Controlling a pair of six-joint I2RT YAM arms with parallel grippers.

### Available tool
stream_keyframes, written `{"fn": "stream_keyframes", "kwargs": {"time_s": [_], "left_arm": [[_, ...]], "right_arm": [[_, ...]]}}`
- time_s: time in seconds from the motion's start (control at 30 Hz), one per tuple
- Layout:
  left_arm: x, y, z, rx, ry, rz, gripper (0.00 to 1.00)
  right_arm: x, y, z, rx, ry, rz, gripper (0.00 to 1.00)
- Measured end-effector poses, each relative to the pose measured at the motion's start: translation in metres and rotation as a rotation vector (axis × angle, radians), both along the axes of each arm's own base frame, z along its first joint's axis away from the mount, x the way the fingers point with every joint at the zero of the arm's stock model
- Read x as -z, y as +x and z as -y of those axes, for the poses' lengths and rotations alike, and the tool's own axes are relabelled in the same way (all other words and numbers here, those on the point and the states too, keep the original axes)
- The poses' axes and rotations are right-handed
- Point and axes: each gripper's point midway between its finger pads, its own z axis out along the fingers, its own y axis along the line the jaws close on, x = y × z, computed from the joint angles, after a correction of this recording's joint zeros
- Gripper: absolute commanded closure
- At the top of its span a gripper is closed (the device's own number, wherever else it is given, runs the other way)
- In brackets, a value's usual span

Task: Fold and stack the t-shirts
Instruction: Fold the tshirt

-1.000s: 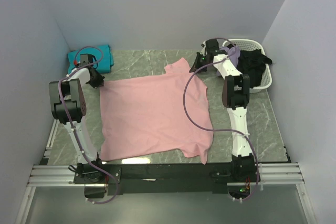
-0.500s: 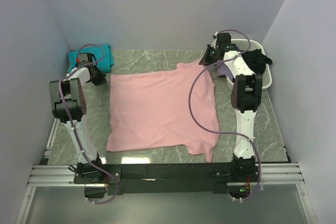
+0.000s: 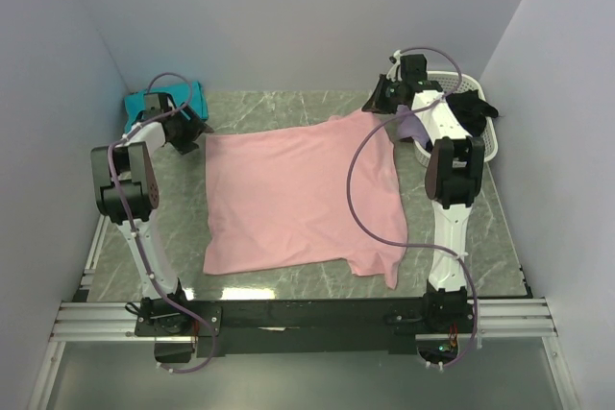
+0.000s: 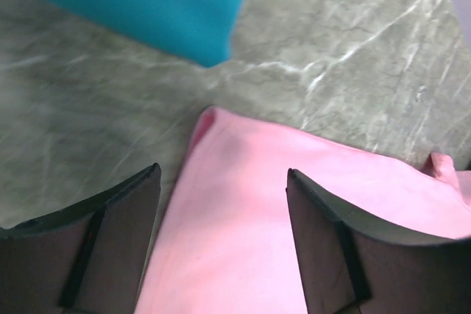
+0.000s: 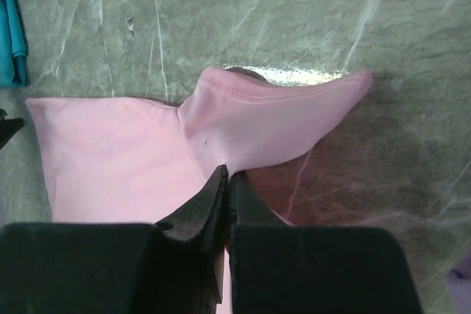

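"Where is the shirt now?"

"The light pink cloth t-shirt (image 3: 298, 194) lies open and almost flat on the grey marbled table (image 3: 490, 223). Its near edge is close to the bases of the arms, and one sleeve hangs out at the near right."

"And the grippers?"

"Both are at the far edge of it. The left gripper (image 4: 222, 182) has its fingers apart above the far left corner and holds nothing. I cannot tell if it touches the cloth. The right gripper (image 5: 224, 182) has its fingers pressed together on the cloth, where the far sleeve (image 5: 280, 115) begins."

"What is behind them?"

"In the far left corner there is a folded teal cloth shirt (image 3: 178, 103), just beside the left gripper. At the far right stands a white plastic basket (image 3: 488, 148) with black cloth (image 3: 461, 117) inside."

"So which step is this?"

"I think it is the spreading, before the first fold. Next, the left gripper should close on the shirt's corner. Then both should take one side and carry it over the middle, keeping the cloth smooth."
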Motion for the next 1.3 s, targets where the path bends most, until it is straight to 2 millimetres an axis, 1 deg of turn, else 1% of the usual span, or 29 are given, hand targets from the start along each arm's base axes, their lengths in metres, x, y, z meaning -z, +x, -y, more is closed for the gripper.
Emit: {"fn": "stream_keyframes", "kwargs": {"time_s": [0.13,0.27,0.3,0.37,0.4,0.43,0.5,0.53,0.6,0.63,0.67,0.8,0.93,1.03,1.1,1.17,1.23,1.3], "left_arm": [[0.0,0.01,0.009,0.029,-0.015,0.018,0.31],[0.014,0.012,0.017,0.049,-0.017,0.0,0.33],[0.013,0.013,0.019,0.055,-0.019,0.005,0.33],[0.013,0.015,0.02,0.057,-0.006,0.009,0.39],[0.014,0.015,0.021,0.06,-0.002,0.009,0.43],[0.015,0.015,0.022,0.062,0.005,0.008,0.51],[0.018,0.015,0.022,0.066,0.02,0.006,0.62],[0.02,0.015,0.022,0.065,0.024,0.001,0.74],[0.024,0.016,0.022,0.068,0.038,-0.003,0.85],[0.025,0.016,0.021,0.063,0.041,-0.008,0.95],[0.028,0.016,0.022,0.064,0.044,-0.015,0.99],[0.028,0.021,0.022,0.066,0.057,-0.01,0.99],[0.028,0.022,0.022,0.063,0.067,-0.008,0.99],[0.026,0.02,0.022,0.063,0.07,-0.004,0.99],[0.024,0.013,0.022,0.061,0.072,-0.008,0.99],[0.019,0.003,0.023,0.06,0.074,-0.011,0.99],[0.01,-0.005,0.023,0.057,0.077,-0.004,0.99],[-0.002,-0.01,0.023,0.054,0.082,0.014,0.99]], "right_arm": [[0.002,-0.001,-0.001,-0.005,0.003,-0.006,1.0],[0.002,-0.001,-0.001,-0.01,0.004,-0.006,1.0],[0.002,-0.001,-0.002,-0.011,0.005,-0.007,1.0],[0.004,-0.001,-0.002,-0.014,0.007,-0.01,1.0],[0.006,-0.001,-0.002,-0.015,0.008,-0.013,1.0],[0.007,-0.001,-0.003,-0.015,0.008,-0.016,1.0],[0.009,-0.001,-0.002,-0.015,0.009,-0.02,1.0],[0.009,-0.001,-0.003,-0.017,0.01,-0.021,1.0],[0.009,-0.001,-0.003,-0.017,0.01,-0.021,1.0],[0.009,-0.001,-0.003,-0.017,0.01,-0.021,1.0],[0.01,-0.001,-0.003,-0.017,0.01,-0.021,1.0],[0.01,-0.001,-0.003,-0.019,0.008,-0.019,1.0],[0.011,-0.001,-0.003,-0.022,0.007,-0.019,1.0],[0.017,-0.005,-0.004,-0.028,0.01,-0.027,1.0],[0.025,-0.012,-0.003,-0.03,0.007,-0.049,1.0],[0.035,-0.026,-0.002,-0.028,0.003,-0.087,1.0],[0.041,-0.035,0.0,-0.02,-0.005,-0.108,1.0],[0.043,-0.045,0.003,-0.012,-0.016,-0.121,1.0]]}}
